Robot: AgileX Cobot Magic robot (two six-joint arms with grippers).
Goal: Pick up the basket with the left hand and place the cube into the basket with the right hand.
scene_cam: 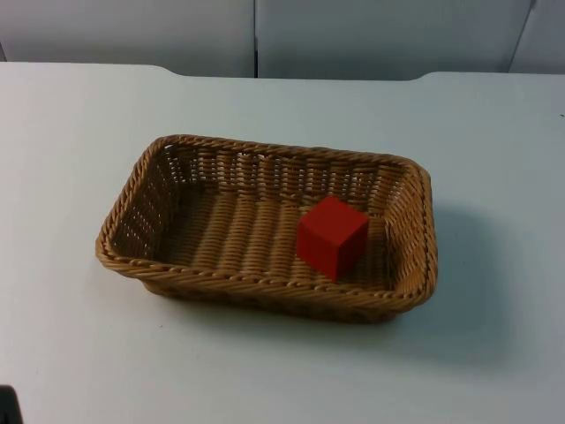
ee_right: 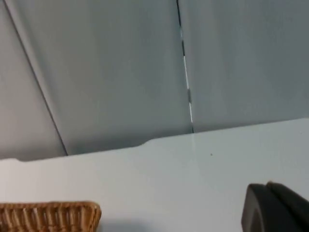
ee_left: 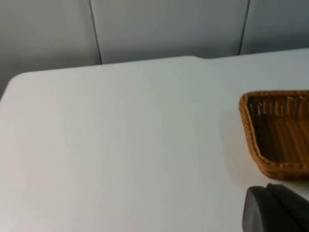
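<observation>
White surface point(scene_cam: 79, 132) is running back to a grey partition wall point(scene_cam: 132, 26) across the top of the frame, panel seams showing in it.

Left end effector point(ee_left: 275, 210) is hanging over bare surface off one short end of the basket point(scene_cam: 265, 284), well apart from it and not touching it. Cannot tell whether it is apart or together. It is gripping nothing that I can see.

Basket is sitting flat on the surface at centre frame in the top view, long side running left to right and turned slightly so its right end is angling toward the lower right. It is casting a soft shadow to its right. Brown wicker, rectangular, with a rolled rim.

Red cube point(scene_cam: 332, 236) is lying inside the basket on its floor, in the right half, nearer the front wall than the back one. One vertical edge is facing the camera.

Right end effector point(ee_right: 275, 208) is hovering above the surface and looking toward the wall, with one basket end nearby and no contact with it. Cannot tell its state either, and nothing is visibly held.
</observation>
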